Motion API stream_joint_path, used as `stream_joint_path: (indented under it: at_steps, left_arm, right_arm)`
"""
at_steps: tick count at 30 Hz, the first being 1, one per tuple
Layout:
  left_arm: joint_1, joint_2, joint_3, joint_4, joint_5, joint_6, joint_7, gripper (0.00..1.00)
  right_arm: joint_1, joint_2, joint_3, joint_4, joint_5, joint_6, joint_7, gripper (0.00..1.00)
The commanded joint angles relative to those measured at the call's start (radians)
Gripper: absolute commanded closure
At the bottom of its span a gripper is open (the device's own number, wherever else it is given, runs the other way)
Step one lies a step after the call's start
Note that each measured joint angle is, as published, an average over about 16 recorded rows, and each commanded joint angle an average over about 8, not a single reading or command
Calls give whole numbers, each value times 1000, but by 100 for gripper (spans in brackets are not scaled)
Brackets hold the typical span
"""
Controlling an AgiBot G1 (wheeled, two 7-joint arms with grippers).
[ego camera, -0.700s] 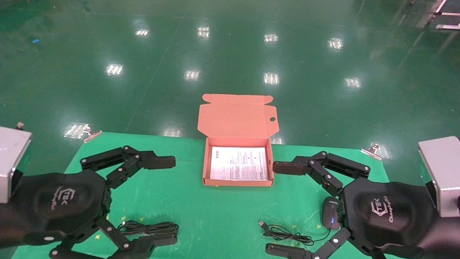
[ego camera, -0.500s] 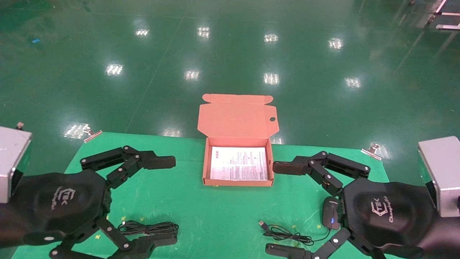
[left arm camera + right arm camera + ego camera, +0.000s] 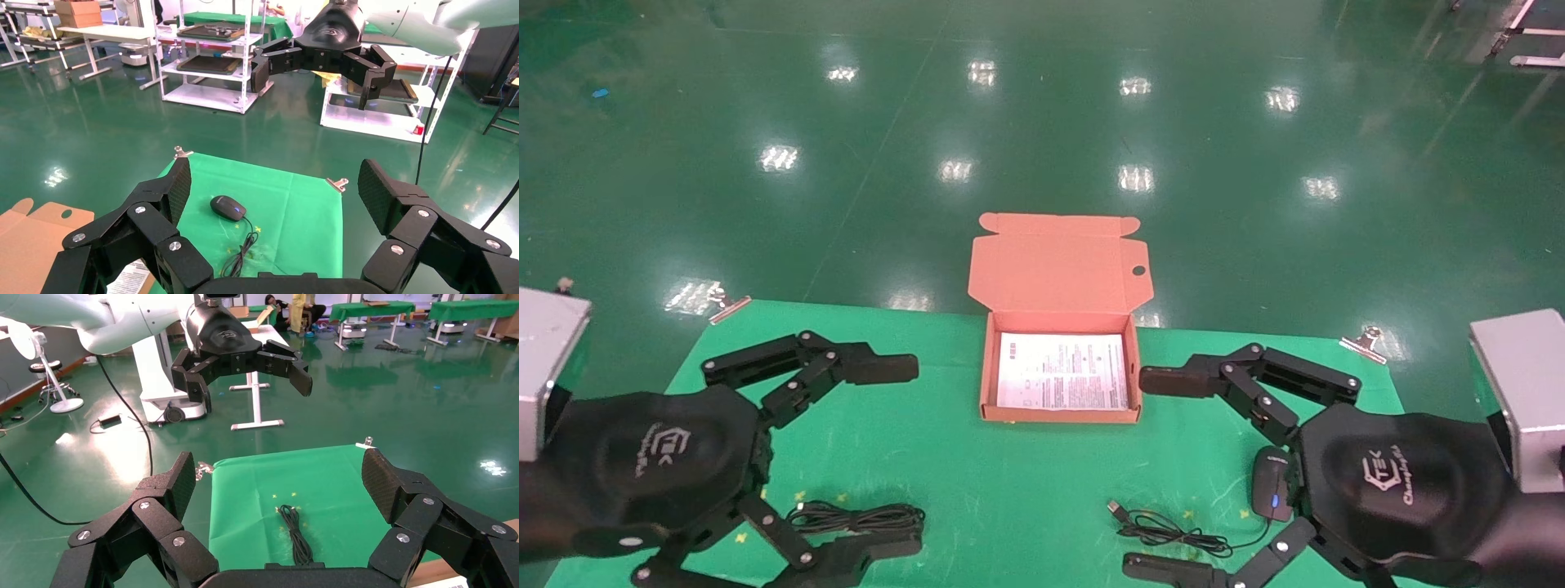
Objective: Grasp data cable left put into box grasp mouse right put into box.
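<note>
Data cable [image 3: 858,518] lies flat on the green cloth [image 3: 1009,482], a long coiled bundle just inward of the left gripper [image 3: 891,457], far below its near finger [image 3: 846,559] and well apart from the far finger [image 3: 878,369]. Left gripper fingers are spread wide, gripping nothing. Right wrist view shows the same cable [image 3: 297,536] lengthwise across the cloth, with the left gripper [image 3: 251,370] raised above it; head view hides that height.

Mouse [image 3: 1272,483] lies on the cloth, far below the right gripper [image 3: 1160,474] and its two splayed fingers, blue light lit, not gripped. Its cord [image 3: 1164,532] with USB plug trails toward the near finger. Left wrist view gives the mouse [image 3: 228,207] clear of the right gripper [image 3: 312,64], which hangs above it, released.

Box [image 3: 1058,412] is open, between both far fingertips, white sheet inside, nothing else in it.
</note>
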Motion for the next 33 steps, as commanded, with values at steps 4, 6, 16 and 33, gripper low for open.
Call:
stream_joint_path:
  at_steps: [4, 6, 16, 33]
  left_arm:
    - [0, 0, 0, 0, 0, 0, 0, 0]
    - [0, 0, 0, 0, -1, 1, 0, 0]
    - [-46, 6, 31, 1, 64, 25, 0, 0]
    - [-374, 111, 333, 83, 452, 94, -31, 0]
  right_arm:
    - [0, 0, 0, 0, 0, 0, 0, 0]
    - [2, -1, -1, 0, -2, 1, 1, 0]
    - [42, 12, -18, 15, -80, -22, -40, 0]
    - [313, -57, -215, 66, -564, -44, -297, 0]
